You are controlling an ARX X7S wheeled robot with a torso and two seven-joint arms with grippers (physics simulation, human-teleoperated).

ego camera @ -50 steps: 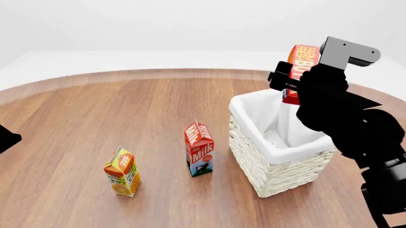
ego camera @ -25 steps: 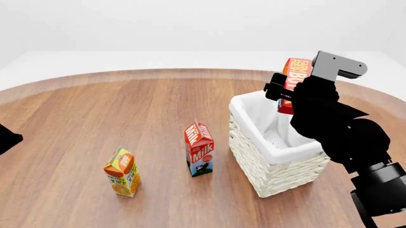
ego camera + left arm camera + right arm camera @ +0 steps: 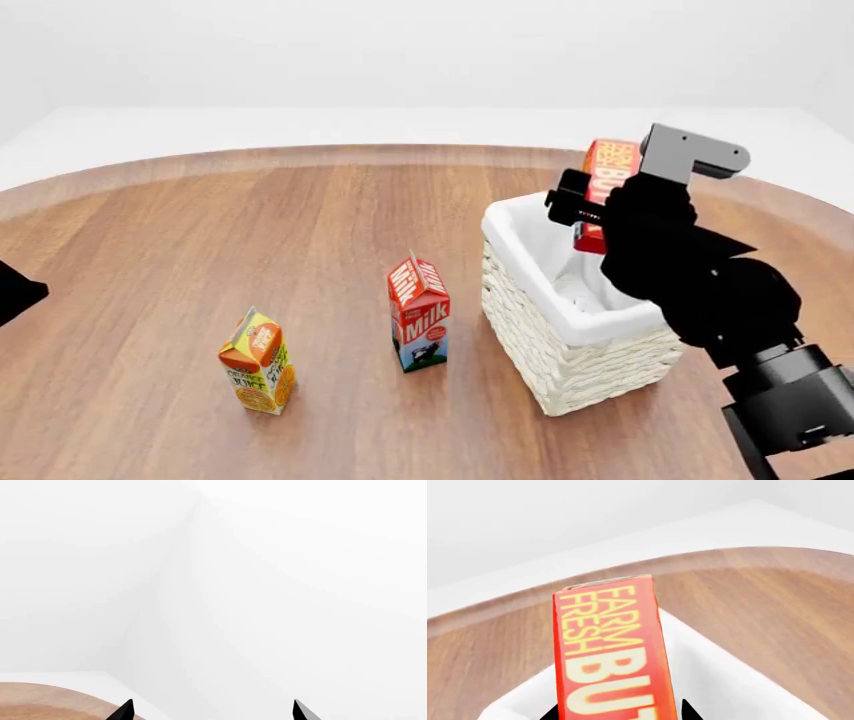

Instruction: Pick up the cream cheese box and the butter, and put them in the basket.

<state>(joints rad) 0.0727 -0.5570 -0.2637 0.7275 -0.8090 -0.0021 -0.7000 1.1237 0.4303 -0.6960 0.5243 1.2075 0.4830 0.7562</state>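
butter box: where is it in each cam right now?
Head view: the butter is upper right, upright in the right gripper, above the basket.
Right wrist view: it fills the lower centre, lettering facing the camera, with the basket's white liner behind it.
Left wrist view: not in it.
Shared landmark: the table edge, in all three views.

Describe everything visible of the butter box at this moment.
The butter is an orange-red rectangular box lettered "FARM FRESH BUT..." in yellow, the rest cut off in the right wrist view. It looks like printed cardboard. It stands roughly upright on end, held in the air by the right hand, above the far part of the basket. Its lower part is hidden by the hand.
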